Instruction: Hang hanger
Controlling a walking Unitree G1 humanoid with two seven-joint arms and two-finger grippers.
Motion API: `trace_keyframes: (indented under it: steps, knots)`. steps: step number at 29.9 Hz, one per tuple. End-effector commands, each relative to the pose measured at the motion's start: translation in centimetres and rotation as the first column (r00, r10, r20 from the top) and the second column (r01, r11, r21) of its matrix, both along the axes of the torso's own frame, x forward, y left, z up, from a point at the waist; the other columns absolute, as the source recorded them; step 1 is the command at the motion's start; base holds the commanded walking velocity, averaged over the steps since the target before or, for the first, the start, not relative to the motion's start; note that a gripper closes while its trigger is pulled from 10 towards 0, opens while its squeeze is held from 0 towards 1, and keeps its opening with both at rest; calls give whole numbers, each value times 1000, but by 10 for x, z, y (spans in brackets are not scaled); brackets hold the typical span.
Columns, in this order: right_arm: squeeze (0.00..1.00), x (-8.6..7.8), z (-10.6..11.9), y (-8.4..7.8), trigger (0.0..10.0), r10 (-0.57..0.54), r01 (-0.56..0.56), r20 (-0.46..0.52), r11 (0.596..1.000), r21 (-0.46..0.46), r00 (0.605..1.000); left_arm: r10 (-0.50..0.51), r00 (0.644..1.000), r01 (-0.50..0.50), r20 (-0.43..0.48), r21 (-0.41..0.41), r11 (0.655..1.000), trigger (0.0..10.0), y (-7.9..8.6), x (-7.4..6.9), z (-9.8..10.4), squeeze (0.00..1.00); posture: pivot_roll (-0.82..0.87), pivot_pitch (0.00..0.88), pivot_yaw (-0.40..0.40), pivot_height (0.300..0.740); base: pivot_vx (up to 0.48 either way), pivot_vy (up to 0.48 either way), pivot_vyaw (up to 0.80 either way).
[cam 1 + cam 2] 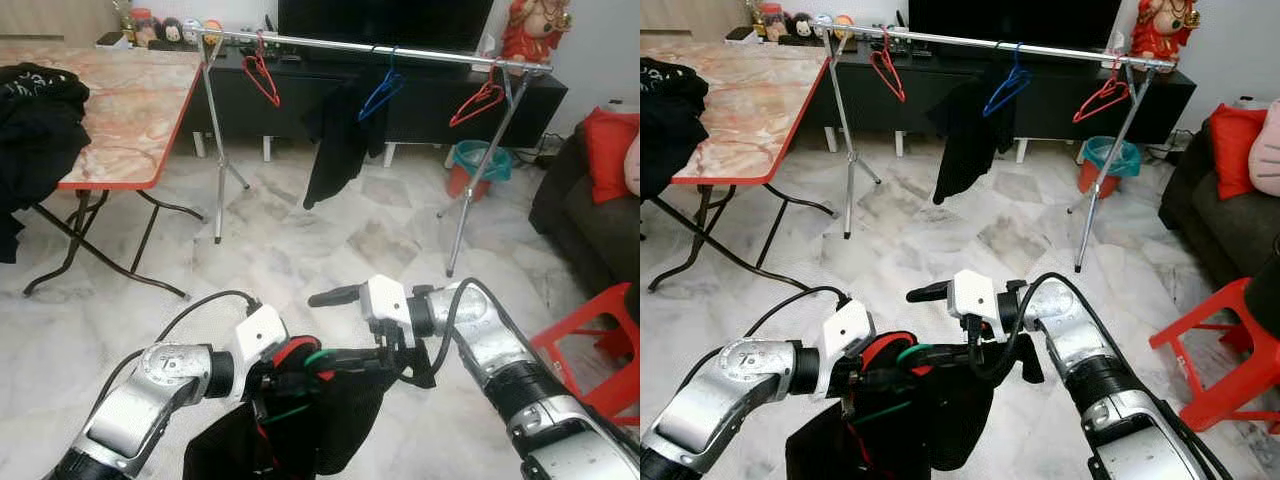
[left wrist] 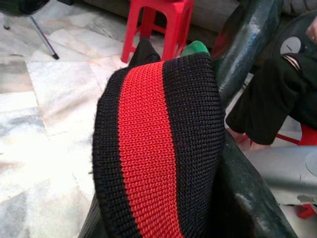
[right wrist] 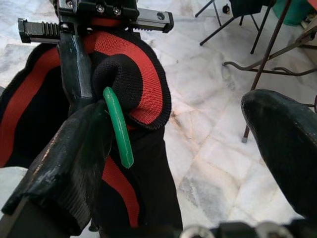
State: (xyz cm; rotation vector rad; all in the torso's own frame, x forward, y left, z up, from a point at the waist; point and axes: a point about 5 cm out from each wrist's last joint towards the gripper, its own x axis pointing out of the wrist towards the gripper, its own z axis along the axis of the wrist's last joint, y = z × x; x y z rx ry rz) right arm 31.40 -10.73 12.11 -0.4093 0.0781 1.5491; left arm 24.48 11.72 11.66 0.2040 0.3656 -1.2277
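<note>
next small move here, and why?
Probably step toward the rail before lifting. Only the left gripper holds the black garment on its green hanger low over the floor, and the rail stands well ahead, with a free stretch between the blue hanger and the right red hanger.

A pale marble-tiled floor (image 1: pixel 300 260) carries a metal clothes rail (image 1: pixel 380 45) on splayed legs, a folding counter (image 1: pixel 110 100) with a red-edged marble-pattern top, and a red plastic stool (image 1: pixel 590 345). Black clothing (image 1: pixel 35 120) lies heaped on the counter's left end.
</note>
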Motion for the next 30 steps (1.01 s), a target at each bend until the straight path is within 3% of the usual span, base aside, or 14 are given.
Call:
trace_keyframes:
  steps: [1,21,24,25,26,27,28,30]
  knots:
    - [1000,4,9,3,10000,9,-9,26,1000,14,1000,-10,1000,11,27,-55,998,0,-5,1,7,0,69,0,-101,740,0,0,0]
    - [1000,6,11,2,10000,10,-10,31,1000,9,999,5,999,-2,38,-78,997,0,-5,4,11,0,71,0,-108,740,0,0,0]
    - [1000,6,11,3,10000,11,-11,31,1000,8,999,16,999,-13,46,-61,998,0,-5,5,10,0,72,0,-110,740,0,0,0]
    - [1000,6,11,2,10000,11,-11,31,1000,7,999,25,998,-24,60,-21,1000,0,-4,6,6,0,73,0,-110,740,0,0,0]
    - [1000,6,11,2,10000,10,-10,32,1000,8,999,26,998,-27,65,12,1000,667,-2,7,3,0,73,0,-110,740,0,0,0]
    - [1000,6,11,2,10000,7,-7,33,1000,8,999,26,997,-31,73,66,997,2784,1,7,-2,0,73,0,-110,740,0,0,0]
    - [1000,7,12,2,10000,6,-7,34,1000,7,999,37,996,-46,79,111,993,10000,4,8,-7,0,73,0,-110,740,0,0,0]
    - [1000,7,12,3,10000,5,-5,35,1000,7,999,51,996,-61,75,145,988,10000,8,10,-12,0,72,0,-110,740,0,0,0]
